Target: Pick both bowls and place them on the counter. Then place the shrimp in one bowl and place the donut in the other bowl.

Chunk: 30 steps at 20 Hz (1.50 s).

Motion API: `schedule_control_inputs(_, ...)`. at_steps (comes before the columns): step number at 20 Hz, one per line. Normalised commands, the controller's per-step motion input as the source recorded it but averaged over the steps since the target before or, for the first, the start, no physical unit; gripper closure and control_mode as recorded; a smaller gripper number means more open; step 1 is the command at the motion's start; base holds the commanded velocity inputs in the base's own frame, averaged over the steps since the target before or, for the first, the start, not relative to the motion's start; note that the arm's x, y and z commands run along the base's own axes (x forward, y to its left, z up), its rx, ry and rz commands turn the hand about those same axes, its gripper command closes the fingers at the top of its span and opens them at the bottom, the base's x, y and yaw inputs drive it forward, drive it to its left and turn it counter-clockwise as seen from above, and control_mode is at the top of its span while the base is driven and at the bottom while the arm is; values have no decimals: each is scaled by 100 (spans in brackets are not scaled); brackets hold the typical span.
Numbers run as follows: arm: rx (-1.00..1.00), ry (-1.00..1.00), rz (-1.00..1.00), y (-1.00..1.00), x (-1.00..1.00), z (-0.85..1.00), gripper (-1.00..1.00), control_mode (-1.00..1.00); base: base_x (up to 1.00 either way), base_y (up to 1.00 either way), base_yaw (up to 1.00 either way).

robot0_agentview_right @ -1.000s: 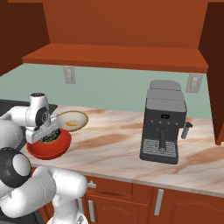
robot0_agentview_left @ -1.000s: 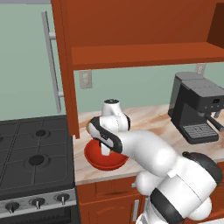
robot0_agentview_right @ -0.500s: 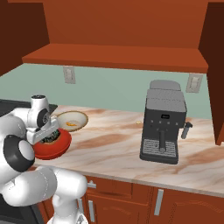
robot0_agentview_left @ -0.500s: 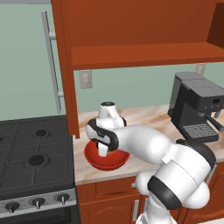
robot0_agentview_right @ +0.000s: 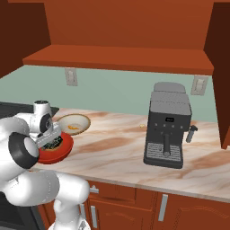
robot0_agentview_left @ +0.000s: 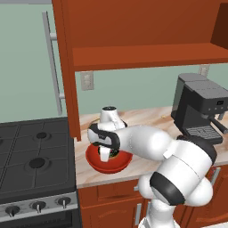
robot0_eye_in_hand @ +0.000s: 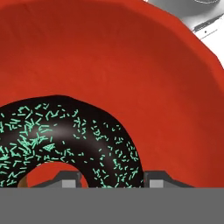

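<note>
White glossy arm (robot0_agentview_left: 147,142) showing rounded bulbous links; black bands ringing joints. Small white cylinder with dark cap topping wrist. Gripper (robot0_agentview_left: 105,153) showing pale body, dark grey finger tips (robot0_eye_in_hand: 70,179).

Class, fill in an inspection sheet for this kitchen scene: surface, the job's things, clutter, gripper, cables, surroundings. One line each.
Surface: marbled counter, both bowls standing on it.
Job's things: red bowl near the counter's stove end, the donut inside it; cream bowl behind it, with the shrimp inside.
Clutter: coffee machine to the right on the counter.
Gripper: gripper low inside the red bowl, fingertips either side of the donut's near rim; whether it grips cannot be told.
Cables: nothing seen.
Surroundings: black stove left of the counter, wooden shelf above, wall outlet.
</note>
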Motion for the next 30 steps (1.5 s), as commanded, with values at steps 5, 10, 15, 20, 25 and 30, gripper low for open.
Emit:
schedule_control_inputs(5, 0, 11, -1, 0, 0, -23, 100, -100, 0, 0, 0)
schedule_control_inputs(10, 0, 14, 0, 0, 2, -18, 100, -100, 0, 0, 0)
schedule_control_inputs(15, 0, 12, 0, 1, 2, -14, 100, -100, 0, 0, 0)
schedule_control_inputs(20, 0, 7, 0, 4, -5, -15, 100, -100, 0, 0, 0)
schedule_control_inputs(25, -1, 4, -1, 7, -8, -14, -100, -100, 0, 0, 0)
schedule_control_inputs(30, -4, 0, -5, 0, -16, 0, -100, -100, 0, 0, 0)
